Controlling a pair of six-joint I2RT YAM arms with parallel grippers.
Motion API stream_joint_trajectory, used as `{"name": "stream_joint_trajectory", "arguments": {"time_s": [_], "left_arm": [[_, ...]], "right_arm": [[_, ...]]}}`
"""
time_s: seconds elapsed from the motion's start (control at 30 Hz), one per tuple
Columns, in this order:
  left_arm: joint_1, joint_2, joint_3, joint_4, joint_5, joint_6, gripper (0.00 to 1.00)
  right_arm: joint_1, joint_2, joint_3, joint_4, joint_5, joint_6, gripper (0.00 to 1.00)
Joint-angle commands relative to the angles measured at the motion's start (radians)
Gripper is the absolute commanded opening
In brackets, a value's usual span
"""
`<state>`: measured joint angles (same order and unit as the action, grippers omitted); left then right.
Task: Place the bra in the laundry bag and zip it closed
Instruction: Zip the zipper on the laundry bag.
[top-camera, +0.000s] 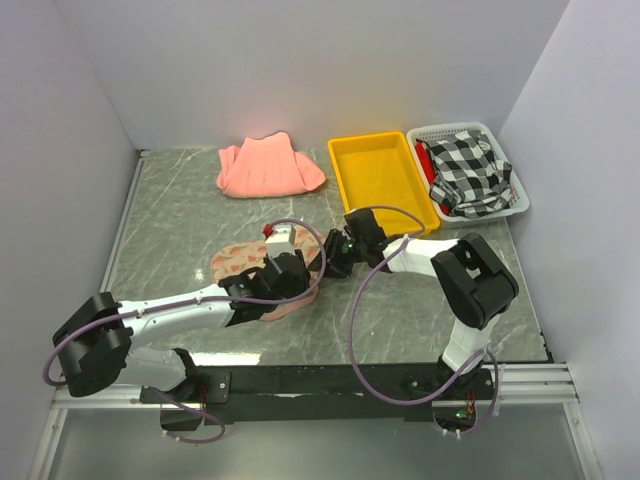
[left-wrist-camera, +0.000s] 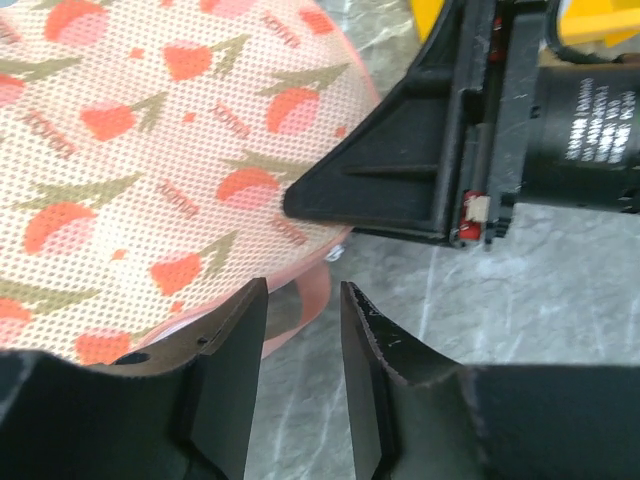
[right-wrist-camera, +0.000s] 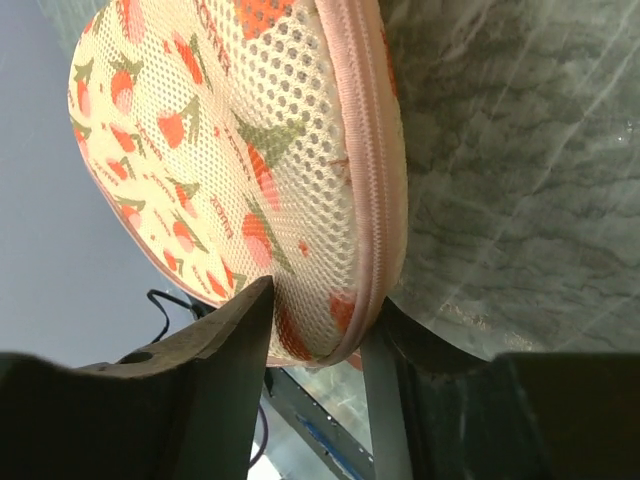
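Note:
The laundry bag (top-camera: 237, 260) is tilted up in the middle of the table, beige mesh with red-orange prints and a pink zip edge. It fills only the upper left part of both wrist views. My right gripper (top-camera: 328, 258) (right-wrist-camera: 320, 305) is shut on the bag's right edge, one finger on the mesh and one on the zip seam (right-wrist-camera: 368, 170). My left gripper (top-camera: 308, 285) (left-wrist-camera: 305, 290) hovers over the bag's near right edge, jaws slightly apart and empty, a pink loop (left-wrist-camera: 312, 295) just past the tips. The bra is not in view.
A salmon-pink folded cloth (top-camera: 268, 167) lies at the back. A yellow tray (top-camera: 385, 180) stands at the back right. Beside it a white basket (top-camera: 520, 195) holds a black-and-white checked cloth (top-camera: 468, 172). The right arm's fingers (left-wrist-camera: 400, 190) crowd the left wrist view.

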<state>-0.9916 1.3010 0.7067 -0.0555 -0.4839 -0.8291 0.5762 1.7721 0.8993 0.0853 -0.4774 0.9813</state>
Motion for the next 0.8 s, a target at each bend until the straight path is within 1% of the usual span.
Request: {"name": "stream_joint_trajectory", "arguments": {"time_s": [0.0,0.07,0.1,0.17,0.2,0.3,0.47,0.57,0.6,0.67,0.7,0.77], "left_arm": [[0.002,-0.032,-0.013,-0.07,-0.041,-0.005,0.39],[0.001,-0.046,-0.035,-0.07,-0.025,-0.007,0.36],[0.001,-0.063,-0.044,-0.064,-0.012,-0.008,0.33],[0.001,-0.077,-0.067,-0.044,0.03,-0.018,0.29],[0.001,-0.089,-0.076,-0.032,0.045,-0.018,0.25],[-0.002,-0.097,-0.111,0.023,0.093,-0.018,0.21],[-0.01,-0.066,-0.116,0.098,0.152,0.01,0.17],[-0.016,-0.029,-0.108,0.126,0.148,0.005,0.17],[-0.018,-0.008,-0.107,0.129,0.13,0.001,0.16],[-0.018,0.013,-0.096,0.132,0.11,-0.007,0.14],[-0.016,0.029,-0.095,0.132,0.091,-0.01,0.13],[-0.018,0.043,-0.087,0.135,0.076,-0.016,0.13]], "right_arm": [[0.002,0.02,0.043,0.011,0.008,-0.016,0.44],[0.002,0.021,0.039,0.011,0.013,-0.016,0.42],[0.002,0.021,0.038,0.016,0.011,-0.016,0.37],[0.004,0.024,0.041,0.014,0.008,-0.015,0.34],[0.002,0.024,0.043,0.016,0.005,-0.018,0.3],[0.002,0.026,0.047,0.019,0.002,-0.016,0.27],[0.004,0.02,0.056,0.022,-0.007,-0.012,0.22],[0.004,0.016,0.056,0.031,-0.013,-0.004,0.18],[0.002,0.016,0.056,0.033,-0.018,-0.003,0.14],[0.001,0.013,0.052,0.037,-0.026,0.006,0.13],[0.002,0.01,0.047,0.05,-0.036,0.013,0.08],[0.001,0.009,0.041,0.068,-0.05,0.029,0.08]]}}
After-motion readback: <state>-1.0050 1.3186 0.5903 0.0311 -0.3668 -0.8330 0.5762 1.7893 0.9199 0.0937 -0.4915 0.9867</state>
